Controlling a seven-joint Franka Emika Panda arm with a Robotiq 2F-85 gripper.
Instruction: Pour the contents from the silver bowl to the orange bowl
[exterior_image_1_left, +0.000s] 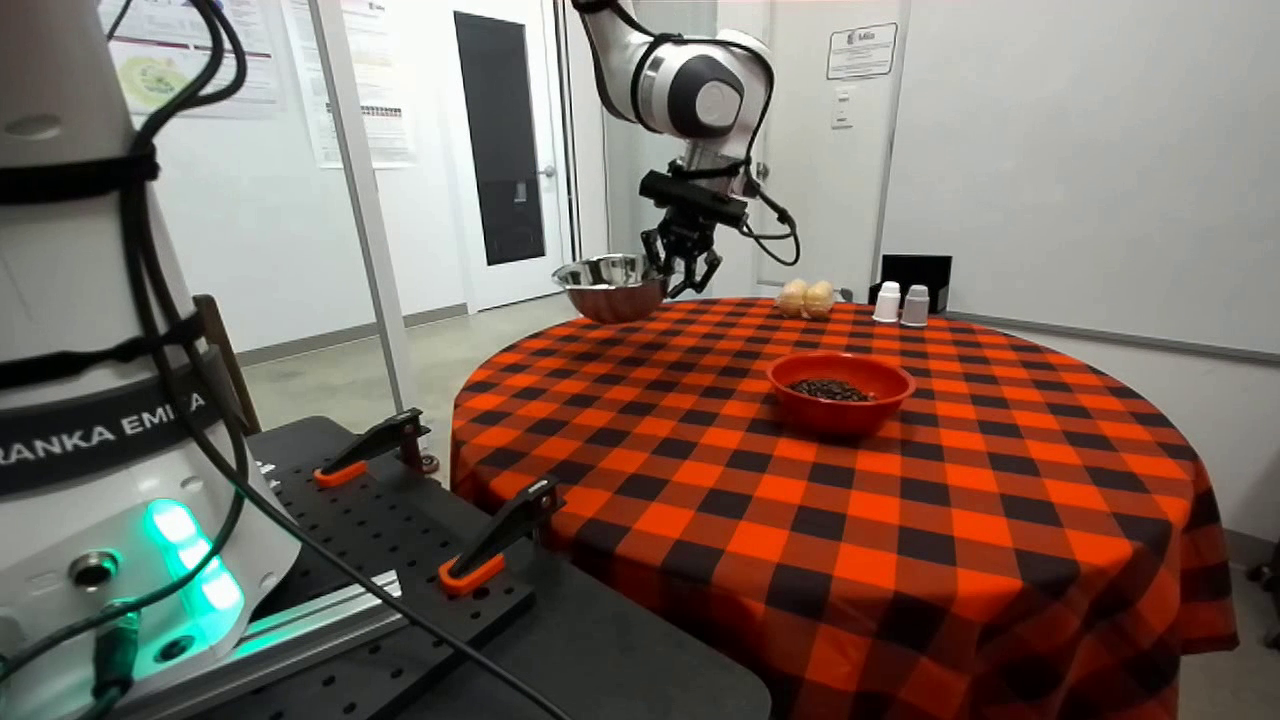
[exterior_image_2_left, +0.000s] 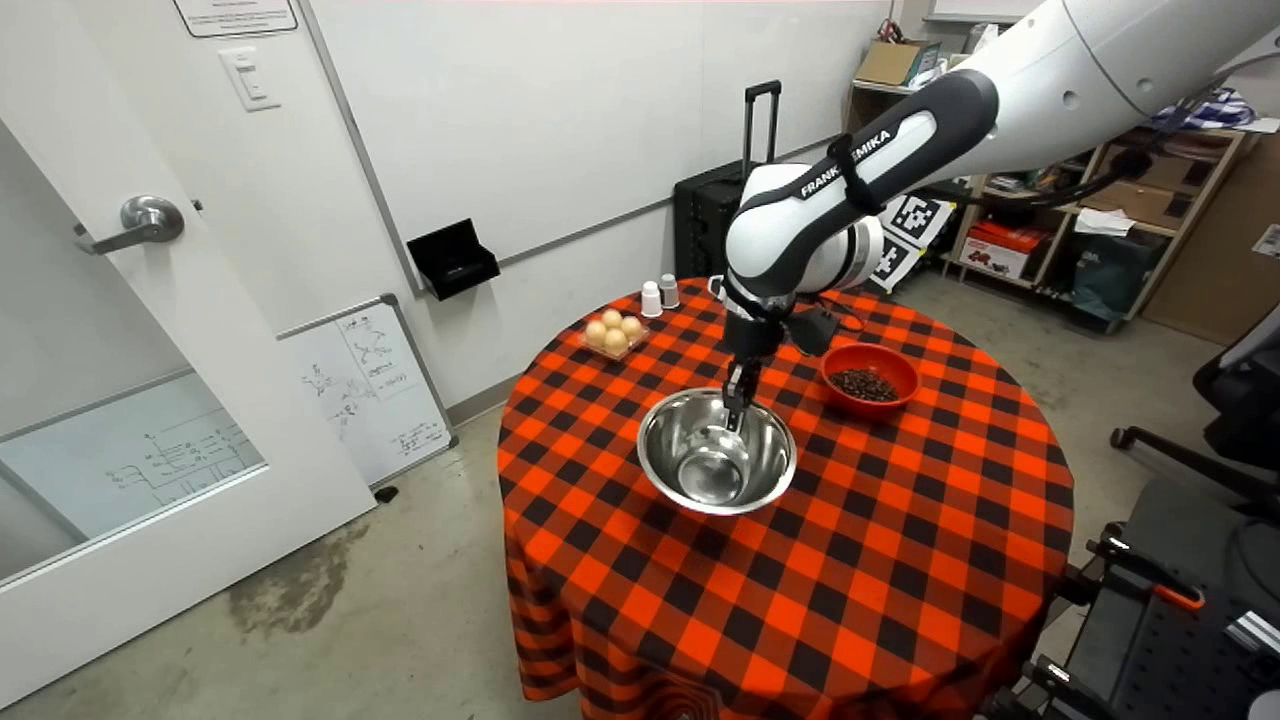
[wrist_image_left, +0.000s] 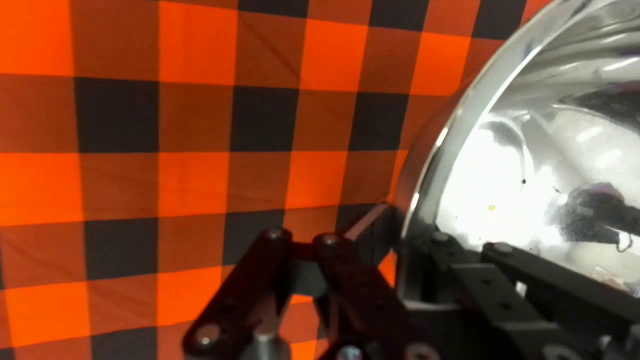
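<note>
A red-and-black checked tablecloth (exterior_image_1_left: 680, 470) is hanging in folds. Near its edge, a clear carton (exterior_image_2_left: 601, 351) is holding tan eggs (exterior_image_2_left: 613, 337); a white shaker (exterior_image_2_left: 651, 300) and a grey shaker (exterior_image_2_left: 669, 291) are standing just beside each other. In an exterior view, a black suitcase (exterior_image_2_left: 703, 228) is standing with its pull handle (exterior_image_2_left: 762, 89) raised, and a written-on whiteboard (exterior_image_2_left: 370, 400) is leaning against the wall (exterior_image_2_left: 500, 330).
</note>
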